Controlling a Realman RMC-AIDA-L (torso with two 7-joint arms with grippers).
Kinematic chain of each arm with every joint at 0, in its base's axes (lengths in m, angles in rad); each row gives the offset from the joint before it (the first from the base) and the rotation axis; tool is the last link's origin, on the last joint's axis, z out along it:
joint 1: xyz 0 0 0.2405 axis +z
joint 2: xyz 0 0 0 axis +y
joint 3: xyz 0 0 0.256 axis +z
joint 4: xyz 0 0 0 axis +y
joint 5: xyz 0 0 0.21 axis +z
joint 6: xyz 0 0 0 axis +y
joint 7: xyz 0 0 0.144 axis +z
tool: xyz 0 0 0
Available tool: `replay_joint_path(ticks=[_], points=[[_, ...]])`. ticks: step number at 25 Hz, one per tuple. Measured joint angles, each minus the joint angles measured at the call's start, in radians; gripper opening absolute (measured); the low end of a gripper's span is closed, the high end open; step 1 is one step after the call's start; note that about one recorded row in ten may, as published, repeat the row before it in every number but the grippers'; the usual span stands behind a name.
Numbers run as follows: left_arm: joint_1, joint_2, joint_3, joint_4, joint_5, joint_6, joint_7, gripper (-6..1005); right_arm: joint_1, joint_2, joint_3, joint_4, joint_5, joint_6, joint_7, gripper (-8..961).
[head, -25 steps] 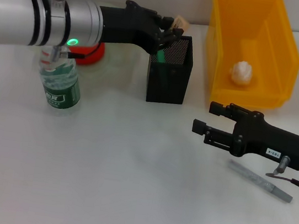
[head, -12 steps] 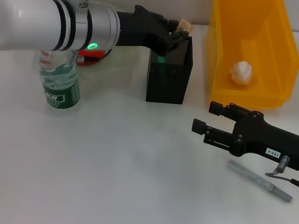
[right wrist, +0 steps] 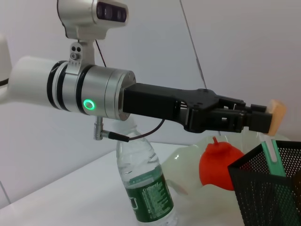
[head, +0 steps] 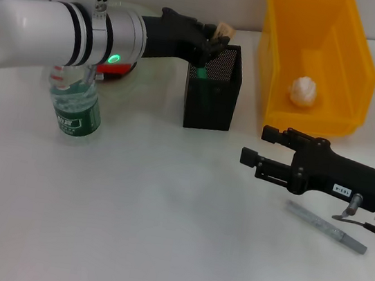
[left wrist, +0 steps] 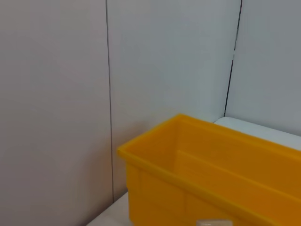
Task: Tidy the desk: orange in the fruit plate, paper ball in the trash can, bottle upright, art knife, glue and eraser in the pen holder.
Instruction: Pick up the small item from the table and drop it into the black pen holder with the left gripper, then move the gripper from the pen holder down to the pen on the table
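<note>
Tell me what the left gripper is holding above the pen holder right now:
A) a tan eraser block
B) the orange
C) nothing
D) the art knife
A: the left gripper is shut on the tan eraser, poised over the black mesh pen holder; the art knife lies on the desk by the right gripper.

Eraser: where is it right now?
In the head view the tan eraser is pinched in the left end effector, just above the back rim of the black mesh pen holder.
</note>
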Motion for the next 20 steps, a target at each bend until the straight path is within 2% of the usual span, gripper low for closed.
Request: replay_joint_path(ticks=[13,18,20], points=[[0.018,0.004,-0.005,0.017,0.0,0.029,-0.041,410,0.0,0.002,0.001,0.0,0.0,0.0,0.001,758],[0.032,0.007,-0.009,0.056,0.007,0.085,-0.03,635,0.0,0.002,0.002,0.0,0.0,0.0,0.002,758],[0.054,0.007,-0.002,0.109,0.007,0.122,-0.027,796,0.0,0.002,0.004,0.0,0.0,0.0,0.001,758]])
